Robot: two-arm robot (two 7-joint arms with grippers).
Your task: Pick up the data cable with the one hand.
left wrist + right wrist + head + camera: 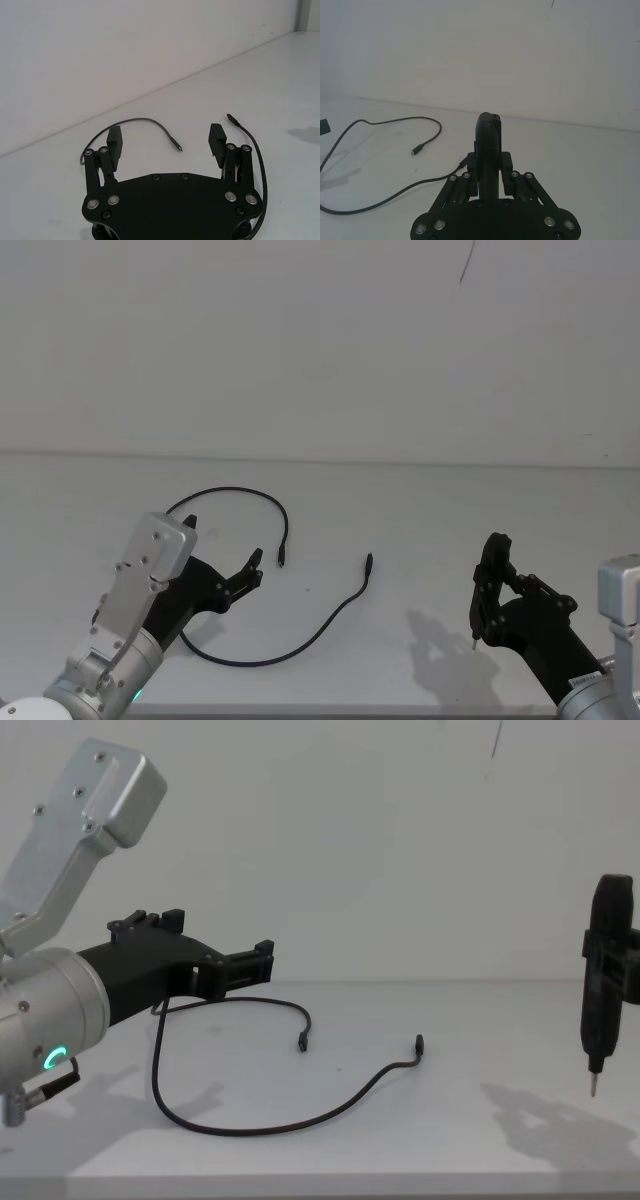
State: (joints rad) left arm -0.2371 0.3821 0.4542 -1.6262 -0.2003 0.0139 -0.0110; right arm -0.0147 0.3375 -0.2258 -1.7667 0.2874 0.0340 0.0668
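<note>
White table (450,500) bears the whole cable (337,612), slack and flat. We therefore judge the pickup not yet begun: the approach, the closing of the fingers and the lift all remain.

Left arm (60,990), silver with a green ring light, reaches forward low over the table and carries the working gripper.

Left gripper (222,542), seen also from the chest (215,945) and from its own wrist (166,135), is spread wide and has hold of nothing. Its fingers (114,137) appear to hang above the surface, touching neither table nor cable. We read this as a pose set for descent.

Right gripper (490,175) is parked well apart from the left one, its fingers closed round a slim black tool (603,980) whose small metal tip points down at the table.

Relative to the left gripper, the cable (260,1128) runs in an open loop. It passes beneath the gripper's body, curves out ahead of it, and returns on both sides.

First plug (177,147) lies just ahead of the gap between the spread fingers, near the finger that faces the right arm. Second plug (230,116) lies farther out, beyond that same finger. We judge the strand behind the first plug the nearest place to grasp.
</note>
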